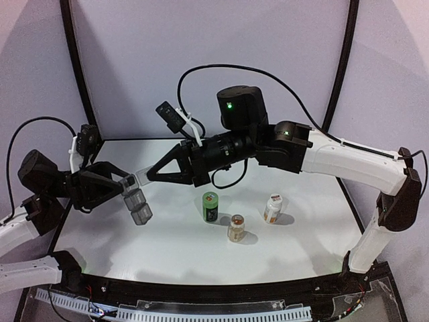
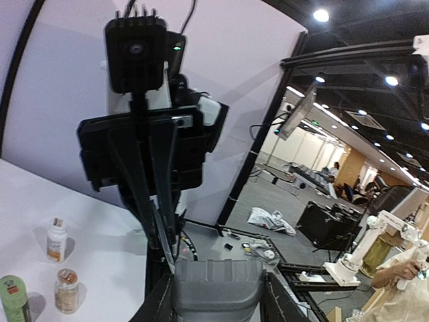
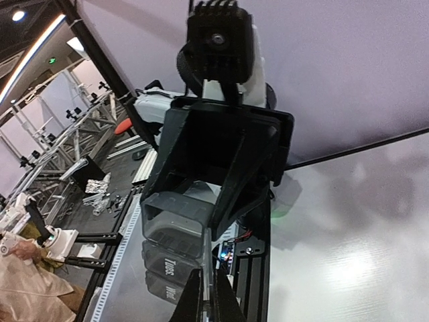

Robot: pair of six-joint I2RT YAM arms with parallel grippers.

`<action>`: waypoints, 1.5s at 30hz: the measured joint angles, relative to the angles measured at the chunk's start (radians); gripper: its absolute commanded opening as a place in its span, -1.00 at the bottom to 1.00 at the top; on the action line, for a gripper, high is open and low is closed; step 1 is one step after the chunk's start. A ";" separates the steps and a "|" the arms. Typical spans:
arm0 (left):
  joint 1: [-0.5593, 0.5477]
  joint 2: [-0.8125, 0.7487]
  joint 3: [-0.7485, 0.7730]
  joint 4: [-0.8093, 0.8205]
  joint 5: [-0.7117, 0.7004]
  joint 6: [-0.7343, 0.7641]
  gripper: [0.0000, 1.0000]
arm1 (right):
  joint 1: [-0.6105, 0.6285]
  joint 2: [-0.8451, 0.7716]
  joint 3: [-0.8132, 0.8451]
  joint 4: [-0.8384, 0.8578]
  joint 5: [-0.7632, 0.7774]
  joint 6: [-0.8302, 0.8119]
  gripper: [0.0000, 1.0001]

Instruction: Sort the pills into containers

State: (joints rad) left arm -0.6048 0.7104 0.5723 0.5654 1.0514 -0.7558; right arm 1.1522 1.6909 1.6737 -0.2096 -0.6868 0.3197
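There is one pill box (image 1: 138, 204) with three compartments, and there are three bottles: one green bottle (image 1: 210, 206), one white bottle (image 1: 273, 208) and one clear bottle (image 1: 236, 228). Two arms, a left arm (image 1: 40, 178) and a right arm (image 1: 348, 161), and one table (image 1: 301, 248)

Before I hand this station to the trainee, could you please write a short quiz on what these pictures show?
1. True or false: three containers stand upright on the table: a green bottle, a brown jar and a white bottle.
2. What do the left fingers hold? A) the green bottle B) the grey pill box C) nothing
3. Fill in: the right fingers are ___ on the pill box's clear lid.
Key: 1 true; 2 B; 3 shut.
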 measured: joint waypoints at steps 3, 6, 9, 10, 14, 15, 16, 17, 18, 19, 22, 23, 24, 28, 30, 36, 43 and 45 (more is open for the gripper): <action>0.000 -0.035 0.014 -0.158 -0.082 0.060 0.95 | 0.000 0.000 0.010 -0.047 0.060 -0.014 -1.00; 0.000 -0.094 0.047 -0.362 -0.234 0.116 0.97 | 0.000 -0.002 0.020 -0.137 0.168 -0.037 -1.00; 0.000 -0.197 0.073 -0.573 -0.445 0.146 0.97 | 0.000 -0.004 0.032 -0.261 0.286 -0.064 -1.00; 0.000 -0.235 0.084 -0.642 -0.523 0.147 0.97 | 0.000 -0.004 0.038 -0.309 0.322 -0.076 -1.00; 0.000 -0.353 0.167 -0.911 -0.851 0.121 0.98 | 0.000 0.020 0.104 -0.500 0.419 -0.136 -1.00; 0.000 -0.367 0.197 -0.976 -0.928 0.108 0.98 | 0.001 0.046 0.146 -0.543 0.438 -0.154 -1.00; 0.000 -0.375 0.225 -1.037 -1.003 0.094 0.98 | 0.001 0.074 0.186 -0.576 0.457 -0.173 -1.00; 0.000 -0.378 0.248 -1.088 -1.062 0.079 0.97 | 0.003 0.109 0.227 -0.606 0.482 -0.191 -1.00; 0.000 -0.377 0.270 -1.143 -1.121 0.059 0.97 | 0.006 0.145 0.262 -0.631 0.509 -0.205 -1.00; 0.000 -0.374 0.287 -1.192 -1.178 0.037 0.98 | 0.007 0.179 0.288 -0.648 0.530 -0.215 -1.00; 0.000 -0.350 0.304 -1.332 -1.337 -0.045 0.97 | 0.013 0.321 0.372 -0.715 0.592 -0.254 -1.00; 0.000 -0.332 0.305 -1.377 -1.377 -0.070 0.97 | 0.013 0.365 0.394 -0.735 0.603 -0.269 -1.00; 0.000 -0.309 0.305 -1.419 -1.413 -0.094 0.97 | 0.013 0.406 0.410 -0.751 0.610 -0.281 -1.00; 0.000 -0.194 0.306 -1.549 -1.509 -0.167 0.97 | 0.013 0.567 0.489 -0.827 0.629 -0.331 -1.00; 0.000 -0.163 0.305 -1.580 -1.526 -0.188 0.97 | 0.013 0.613 0.511 -0.846 0.631 -0.360 -0.99; 0.000 -0.180 0.268 -1.579 -1.525 -0.220 0.97 | 0.003 0.634 0.513 -0.872 0.594 -0.439 -0.95; 0.000 -0.181 0.251 -1.574 -1.521 -0.224 0.98 | -0.026 0.665 0.529 -0.873 0.531 -0.488 -0.87; 0.000 -0.181 0.251 -1.567 -1.520 -0.224 0.97 | -0.030 0.676 0.529 -0.874 0.521 -0.499 -0.85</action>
State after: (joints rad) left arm -0.6048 0.5289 0.8238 -1.0020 -0.4687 -0.9795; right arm 1.1227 2.3673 2.2028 -1.0834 -0.1661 -0.1793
